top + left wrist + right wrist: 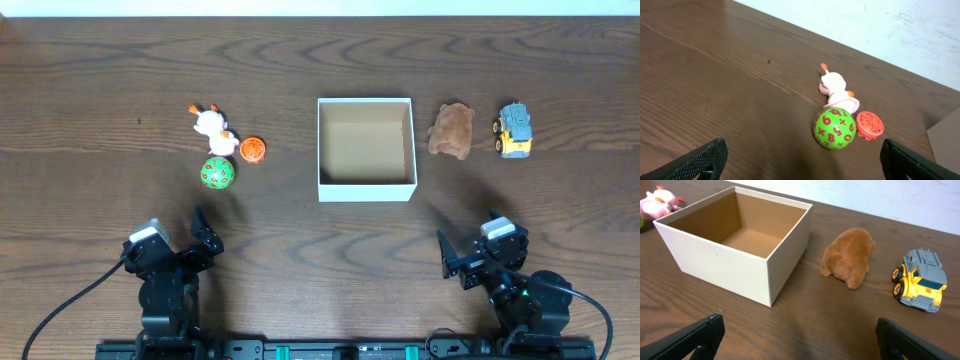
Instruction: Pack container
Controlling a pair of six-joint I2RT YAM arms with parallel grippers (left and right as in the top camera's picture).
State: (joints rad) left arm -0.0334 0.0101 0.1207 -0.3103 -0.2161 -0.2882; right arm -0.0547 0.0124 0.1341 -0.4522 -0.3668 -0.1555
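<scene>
The container (366,186), a square white box with a brown inside, stands empty at the table's middle; it also shows in the right wrist view (720,255). Left of it lie a pink-white plush toy (213,126), a green ball with red numbers (217,173) and an orange disc (252,150); all three show in the left wrist view, plush (836,90), ball (834,128), disc (870,124). Right of the box lie a brown plush (452,130) (850,255) and a yellow-grey toy truck (515,131) (921,279). My left gripper (197,236) (800,162) and right gripper (462,252) (800,340) are open and empty near the front edge.
The dark wooden table (320,240) runs under everything. A pale wall lies beyond its far edge (320,8). Black cables trail from both wrist cameras at the front.
</scene>
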